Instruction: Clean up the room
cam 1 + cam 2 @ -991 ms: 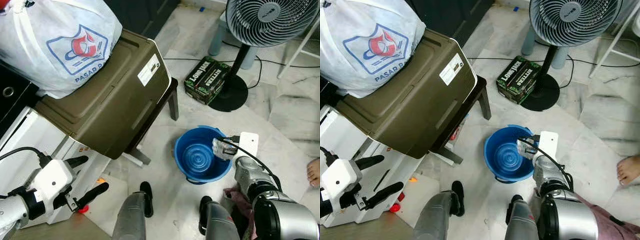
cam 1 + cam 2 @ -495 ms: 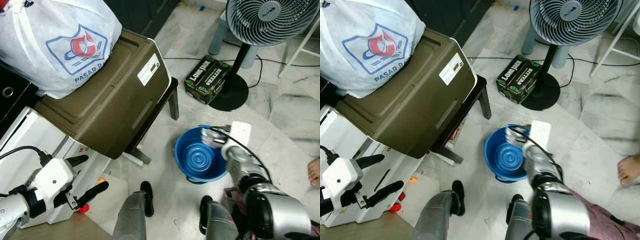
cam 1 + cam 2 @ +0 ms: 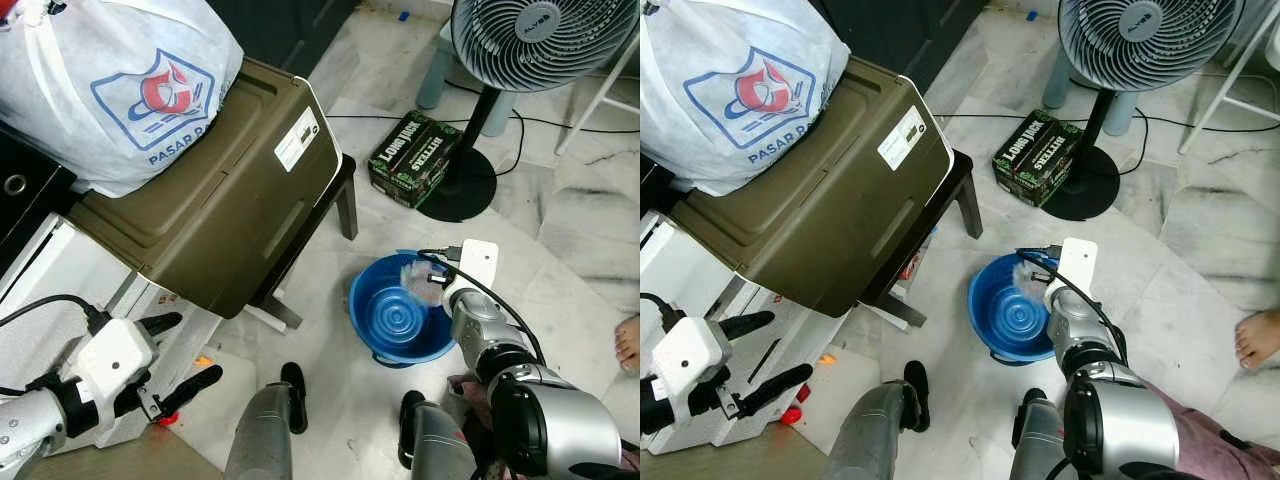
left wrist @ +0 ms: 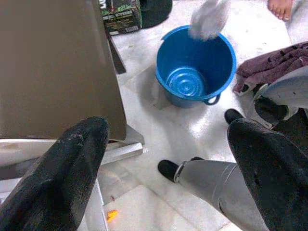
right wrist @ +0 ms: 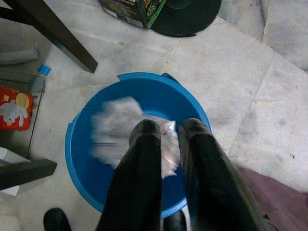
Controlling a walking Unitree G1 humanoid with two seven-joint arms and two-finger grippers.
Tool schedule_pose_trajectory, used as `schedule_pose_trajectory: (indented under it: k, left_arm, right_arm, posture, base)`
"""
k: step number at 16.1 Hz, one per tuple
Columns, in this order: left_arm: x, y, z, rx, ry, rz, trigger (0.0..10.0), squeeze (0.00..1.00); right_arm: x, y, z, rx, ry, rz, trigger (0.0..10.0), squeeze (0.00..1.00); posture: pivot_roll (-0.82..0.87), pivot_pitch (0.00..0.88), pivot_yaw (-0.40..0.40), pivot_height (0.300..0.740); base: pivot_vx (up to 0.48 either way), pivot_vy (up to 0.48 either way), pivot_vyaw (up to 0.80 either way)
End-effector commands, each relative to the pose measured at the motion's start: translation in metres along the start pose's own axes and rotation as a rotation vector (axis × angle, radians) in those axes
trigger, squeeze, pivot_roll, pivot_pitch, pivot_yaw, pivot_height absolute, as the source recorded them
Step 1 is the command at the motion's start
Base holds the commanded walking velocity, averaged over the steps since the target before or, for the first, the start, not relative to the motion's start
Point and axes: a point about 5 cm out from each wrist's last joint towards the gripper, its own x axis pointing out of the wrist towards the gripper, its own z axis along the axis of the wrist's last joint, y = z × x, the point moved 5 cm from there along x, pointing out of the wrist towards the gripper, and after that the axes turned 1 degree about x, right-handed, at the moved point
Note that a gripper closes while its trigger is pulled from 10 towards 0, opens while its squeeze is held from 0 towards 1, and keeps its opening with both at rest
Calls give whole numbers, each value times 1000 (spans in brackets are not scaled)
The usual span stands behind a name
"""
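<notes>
A crumpled, pale grey piece of soft cloth or tissue [image 5: 126,131] hangs directly above the open mouth of a round blue plastic bucket [image 3: 372,300], pinched between the two long black fingers of the robot's right hand [image 5: 166,137], which is closed on it. The bucket stands on the marble floor [image 3: 590,235] just ahead of the robot's feet and to its right, beside the dark leg of a low stool carrying a large olive-brown plastic storage box [image 3: 230,200]. The drop is straight down: the wad sits inside the rim's outline, toward the side of the bucket farther from the box, and the fingers point down into the blue interior, whose bottom looks bare. The right arm is plainly the nearer one; letting go is likely all that remains for this item.

The wad itself is blurred, light and shapeless, with no clear long axis, and looks as though it would fall softly and stay where it lands.

The left hand [image 3: 160,365] hovers on the robot's left, well apart from the bucket, its fingers spread wide and holding nothing. A dark purple towel [image 4: 269,62] lies on the floor near the robot's right side, and a person's bare foot [image 3: 628,343] shows at the edge of the room.
</notes>
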Motion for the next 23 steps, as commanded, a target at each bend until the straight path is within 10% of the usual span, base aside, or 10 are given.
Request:
schedule_pose_trajectory:
  k: [1, 7, 11, 17, 23]
  left_arm:
    - [-3, -4, -9, -20, 32, -5, 10000, 0]
    - [2, -2, -5, -13, 16, 3, 10000, 0]
    - [30, 6, 8, -55, -85, 48, 10000, 0]
    - [74, 12, 39, -112, -252, 36, 10000, 0]
    - [89, 67, 16, -269, -284, 428, 10000, 0]
  right_arm:
    - [-2, -1, -15, -8, 39, -6, 10000, 1000]
    - [-1, 4, -3, 29, -13, 29, 10000, 1000]
    - [-6, 11, 7, -94, -115, 91, 10000, 1000]
    - [-74, 26, -18, -291, -313, 348, 10000, 1000]
    - [-108, -1, 21, -146, -506, 202, 10000, 1000]
  posture:
    - [287, 378, 175, 740]
    - [267, 361, 169, 740]
    - [163, 310, 126, 740]
    - [14, 188, 60, 740]
    - [-67, 24, 11, 740]
  base:
    - [0, 0, 0]
    - [0, 0, 0]
    - [0, 0, 0]
    - [0, 0, 0]
    - [0, 0, 0]
